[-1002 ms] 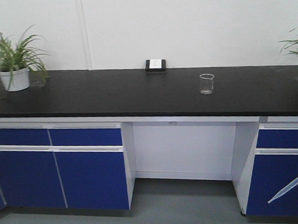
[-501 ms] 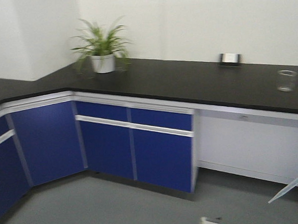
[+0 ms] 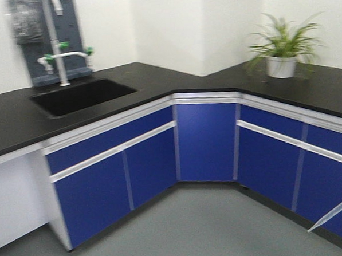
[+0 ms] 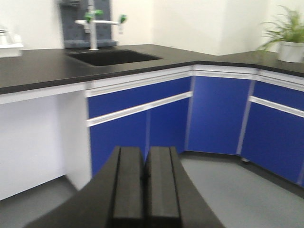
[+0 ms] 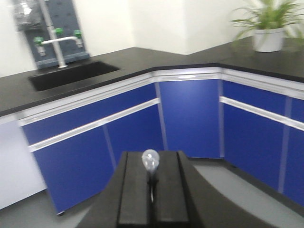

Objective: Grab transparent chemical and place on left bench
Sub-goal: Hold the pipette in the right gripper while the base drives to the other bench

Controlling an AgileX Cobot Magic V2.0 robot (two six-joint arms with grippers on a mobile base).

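The transparent chemical is a clear pipette held in my right gripper (image 5: 151, 172), which is shut on it. Its rounded bulb (image 5: 150, 160) sticks up between the black fingers in the right wrist view. In the front view its tapered tip (image 3: 330, 215) slants down to the left from the gripper at the bottom right corner, above the floor. My left gripper (image 4: 144, 154) is shut with nothing in it. The left bench (image 3: 10, 122) is the matte black countertop along the left wall, far from both grippers. A white bin (image 4: 9, 43) shows at its far left end.
A black sink (image 3: 80, 95) with a green-handled tap (image 3: 61, 53) is set into the left countertop. A potted plant (image 3: 282, 56) stands on the right countertop. Blue cupboards (image 3: 206, 135) run under both counters and meet at a corner. Grey floor (image 3: 182, 230) lies in front.
The view has swung left: the beaker and the wall socket have left the frame, the plant has slid to the right and the sink has come in. The pipette stays in the right gripper.
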